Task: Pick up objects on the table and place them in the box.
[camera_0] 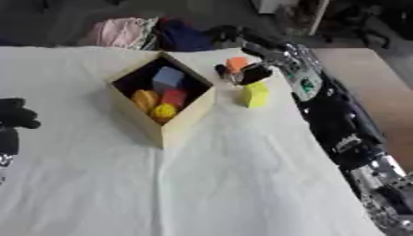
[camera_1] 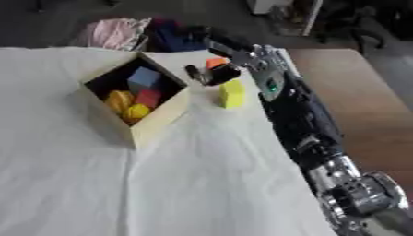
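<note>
On a white cloth-covered surface [camera_0: 202, 184], a tan open box [camera_0: 181, 122] is set with one corner toward the viewer; blue, red and yellow pieces are seen inside. Just right of the box, a yellow block [camera_0: 256, 94] is stood upright, long axis vertical. Behind it, an orange block [camera_0: 236, 63] sits near the open right hand [camera_0: 246, 73]. At the left edge, the left hand [camera_0: 16, 115] is seen open, holding nothing.

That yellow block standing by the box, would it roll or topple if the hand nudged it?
The yellow block looks flat-sided, so it probably won't roll. It stands taller than wide on white cloth, so a high push might tip it. It seems rigid, likely keeping its shape.
</note>
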You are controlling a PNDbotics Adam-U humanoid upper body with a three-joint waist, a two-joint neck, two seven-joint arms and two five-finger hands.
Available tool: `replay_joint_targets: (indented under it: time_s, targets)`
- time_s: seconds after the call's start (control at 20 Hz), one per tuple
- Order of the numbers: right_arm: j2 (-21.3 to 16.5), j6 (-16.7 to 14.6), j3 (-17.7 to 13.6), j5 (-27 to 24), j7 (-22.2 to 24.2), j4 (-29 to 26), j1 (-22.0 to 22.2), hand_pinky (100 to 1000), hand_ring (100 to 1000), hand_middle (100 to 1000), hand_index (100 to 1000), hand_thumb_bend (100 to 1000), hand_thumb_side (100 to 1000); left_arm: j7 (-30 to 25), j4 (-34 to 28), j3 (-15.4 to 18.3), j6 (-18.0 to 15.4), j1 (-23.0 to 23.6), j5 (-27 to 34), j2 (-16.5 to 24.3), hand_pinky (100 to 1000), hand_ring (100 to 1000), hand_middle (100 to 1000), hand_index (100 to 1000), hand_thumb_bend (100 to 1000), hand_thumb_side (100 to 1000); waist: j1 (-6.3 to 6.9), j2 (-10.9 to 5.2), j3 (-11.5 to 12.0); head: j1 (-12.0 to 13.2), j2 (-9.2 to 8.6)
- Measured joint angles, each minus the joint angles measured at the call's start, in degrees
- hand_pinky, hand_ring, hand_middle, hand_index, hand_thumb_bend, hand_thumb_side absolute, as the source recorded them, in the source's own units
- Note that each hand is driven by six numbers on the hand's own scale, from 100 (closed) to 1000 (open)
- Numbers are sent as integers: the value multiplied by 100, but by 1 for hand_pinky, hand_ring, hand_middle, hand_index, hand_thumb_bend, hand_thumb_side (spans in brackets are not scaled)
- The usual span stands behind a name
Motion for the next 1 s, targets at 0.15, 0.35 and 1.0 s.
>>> replay_joint_targets:
  time_s: [0.15, 0.35, 1.0]
  targets:
    - [-69, 333, -195, 38, -49, 237, 71, 882, 918, 959, 1000, 100, 327, 11, 0, 23, 13, 14, -38, 0, 817, 679, 663, 830, 100, 526, 2, 0, -39, 25, 0]
    - [-79, 845, -353, 480, -261, 563, 137, 924, 957, 976, 1000, 100, 398, 4, 0, 24, 21, 40, -71, 0, 817, 680, 668, 830, 100, 525, 2, 0, -54, 41, 0]
    - [-77, 1056, -401, 1480, 173, 1205, 181, 945, 985, 989, 1000, 100, 698, -45, 0, 23, 62, 50, -93, 0, 818, 681, 670, 833, 100, 527, 2, 0, -53, 33, -1]
